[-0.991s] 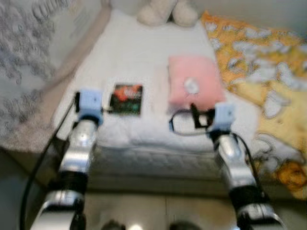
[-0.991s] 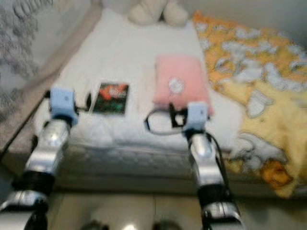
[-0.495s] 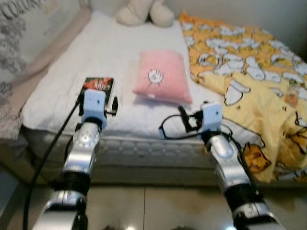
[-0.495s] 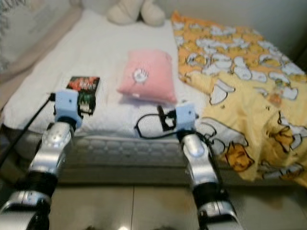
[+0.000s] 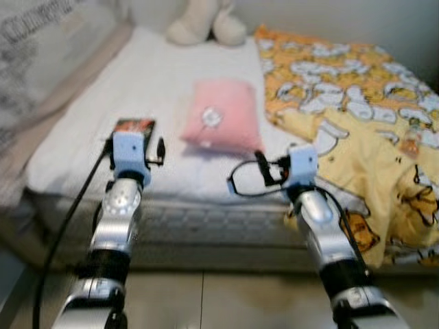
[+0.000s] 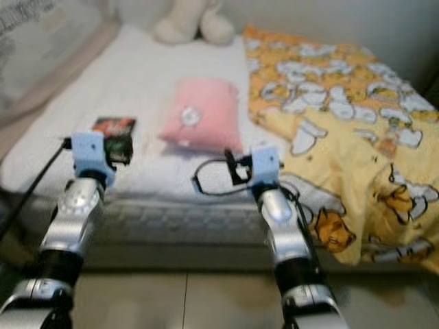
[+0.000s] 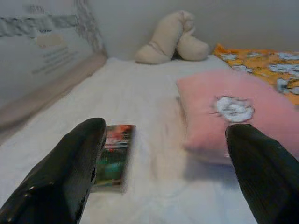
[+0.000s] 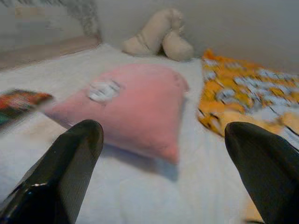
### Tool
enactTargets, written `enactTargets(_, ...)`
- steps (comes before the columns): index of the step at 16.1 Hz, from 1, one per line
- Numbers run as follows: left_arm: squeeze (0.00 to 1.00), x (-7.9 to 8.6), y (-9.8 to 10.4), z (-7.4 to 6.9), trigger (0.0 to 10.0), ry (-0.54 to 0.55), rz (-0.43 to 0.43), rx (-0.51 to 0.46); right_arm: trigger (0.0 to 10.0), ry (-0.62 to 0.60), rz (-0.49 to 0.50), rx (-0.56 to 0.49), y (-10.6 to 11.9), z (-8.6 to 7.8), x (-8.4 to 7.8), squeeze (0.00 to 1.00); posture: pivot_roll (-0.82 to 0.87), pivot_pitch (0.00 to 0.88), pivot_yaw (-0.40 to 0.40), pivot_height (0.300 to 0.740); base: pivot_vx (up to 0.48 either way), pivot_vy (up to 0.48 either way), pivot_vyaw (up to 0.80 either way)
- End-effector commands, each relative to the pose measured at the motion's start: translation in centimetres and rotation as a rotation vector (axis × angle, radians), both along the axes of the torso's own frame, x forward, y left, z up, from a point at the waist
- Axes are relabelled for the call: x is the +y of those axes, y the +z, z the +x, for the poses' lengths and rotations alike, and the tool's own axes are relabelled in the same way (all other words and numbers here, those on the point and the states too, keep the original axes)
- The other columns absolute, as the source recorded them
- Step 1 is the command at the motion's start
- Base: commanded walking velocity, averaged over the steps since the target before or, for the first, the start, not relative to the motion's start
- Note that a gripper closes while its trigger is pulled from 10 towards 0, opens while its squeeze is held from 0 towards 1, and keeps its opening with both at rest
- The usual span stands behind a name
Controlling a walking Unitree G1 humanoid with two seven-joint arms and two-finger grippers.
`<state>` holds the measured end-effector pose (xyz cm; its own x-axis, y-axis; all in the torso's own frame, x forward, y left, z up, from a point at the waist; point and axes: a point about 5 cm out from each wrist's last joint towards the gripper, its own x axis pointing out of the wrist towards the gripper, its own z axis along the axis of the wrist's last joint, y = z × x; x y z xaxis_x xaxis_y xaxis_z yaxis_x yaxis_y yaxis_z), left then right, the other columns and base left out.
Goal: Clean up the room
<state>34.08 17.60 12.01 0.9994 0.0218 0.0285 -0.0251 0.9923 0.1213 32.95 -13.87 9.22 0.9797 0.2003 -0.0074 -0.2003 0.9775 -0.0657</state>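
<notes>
the view has shifted a little; the robot is settling before the bed [image 5: 206, 199]. both left gripper [image 7: 163, 172] and right gripper [image 8: 163, 172] stay spread wide, empty. pink pillow [image 5: 221, 123] and book [image 5: 134, 126] lie untouched on the sheet.

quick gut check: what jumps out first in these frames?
The yellow-and-orange cartoon blanket rumpled over the bed's right half, spilling off the near edge. Then the pink pillow mid-mattress, with a small book to its left and a cream plush toy at the far end.
</notes>
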Motion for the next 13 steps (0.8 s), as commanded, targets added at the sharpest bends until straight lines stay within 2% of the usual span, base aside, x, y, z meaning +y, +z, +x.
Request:
enactTargets(1, 0.00, -0.8, 0.6, 0.2, 10.0, -0.045, 0.039, -0.016, 10.0, -0.006, 0.005, 0.006, 0.1, 0.3, 0.0, 0.00, -0.04, 0.000, -0.040, 0.736, 0.480, 0.000, 0.00)
enactTargets(2, 0.00, -1.5, 0.8, 0.2, 10.0, -0.086, 0.082, -0.025, 10.0, 0.008, 0.006, 0.017, -0.1, 0.3, 0.3, 0.00, -0.04, 0.000, -0.041, 0.736, 0.469, 0.000, 0.00)
enactTargets(4, 0.00, -1.9, 1.0, 0.4, 10.0, -0.090, 0.063, -0.034, 10.0, 0.015, 0.002, 0.009, 0.0, 0.3, 0.5, 0.00, -0.04, 0.000, -0.040, 0.736, 0.467, 0.000, 0.00)
enactTargets(8, 0.00, -1.0, 1.2, 0.8, 10.0, -0.031, 0.023, -0.026, 10.0, 0.013, -0.003, 0.002, 0.3, 0.7, 0.4, 0.00, -0.04, 0.000, -0.046, 0.736, 0.478, 0.000, 0.00)
enactTargets(10, 0.00, -0.6, 1.2, 0.9, 10.0, -0.020, 0.024, -0.021, 10.0, 0.008, 0.000, 0.003, 0.4, 0.8, 0.2, 0.00, -0.04, 0.000, -0.051, 0.736, 0.480, 0.000, 0.00)
enactTargets(13, 0.00, -0.9, 1.2, 0.9, 10.0, -0.043, 0.058, -0.024, 10.0, 0.010, -0.001, 0.006, 0.4, 0.9, 0.2, 0.00, -0.04, 0.000, -0.055, 0.736, 0.480, 0.000, 0.00)
